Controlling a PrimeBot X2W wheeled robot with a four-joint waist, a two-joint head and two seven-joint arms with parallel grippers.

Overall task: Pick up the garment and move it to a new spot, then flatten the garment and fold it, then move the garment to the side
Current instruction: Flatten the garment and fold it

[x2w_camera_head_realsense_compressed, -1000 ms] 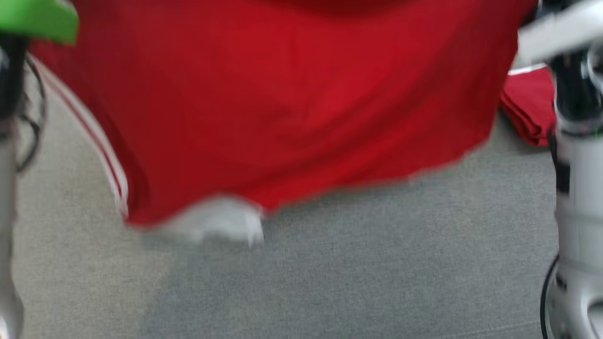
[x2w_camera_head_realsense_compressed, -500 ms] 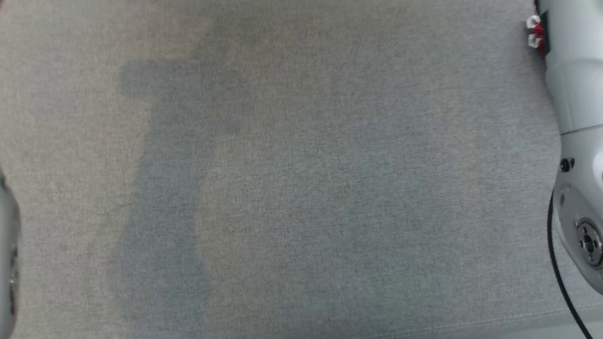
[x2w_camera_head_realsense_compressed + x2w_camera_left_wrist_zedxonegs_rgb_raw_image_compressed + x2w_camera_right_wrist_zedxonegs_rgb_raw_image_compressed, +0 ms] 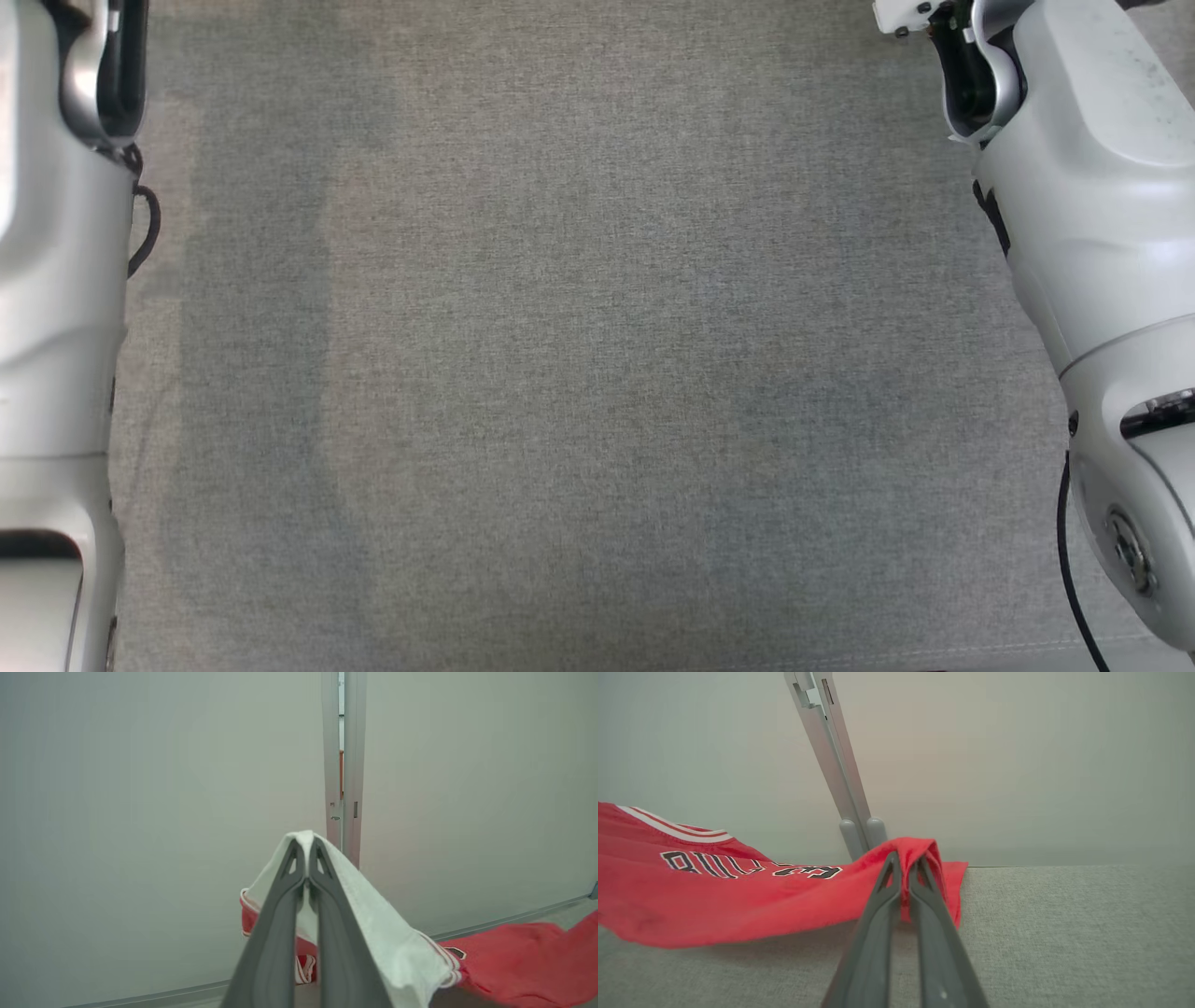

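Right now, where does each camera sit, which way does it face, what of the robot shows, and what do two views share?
Head view: head-mounted, facing down at grey surface; left forearm, right forearm at edges.
Left wrist view: left wrist, facing a pale wall; left gripper shut on the garment.
Right wrist view: right wrist, low along the surface; right gripper shut on the garment.
Shared: both wrist views show the garment and a grey post.

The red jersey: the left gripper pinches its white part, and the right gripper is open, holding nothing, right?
Not quite. The right gripper is shut on a red fold of the jersey, as the right wrist view shows. The left gripper does pinch its white part.
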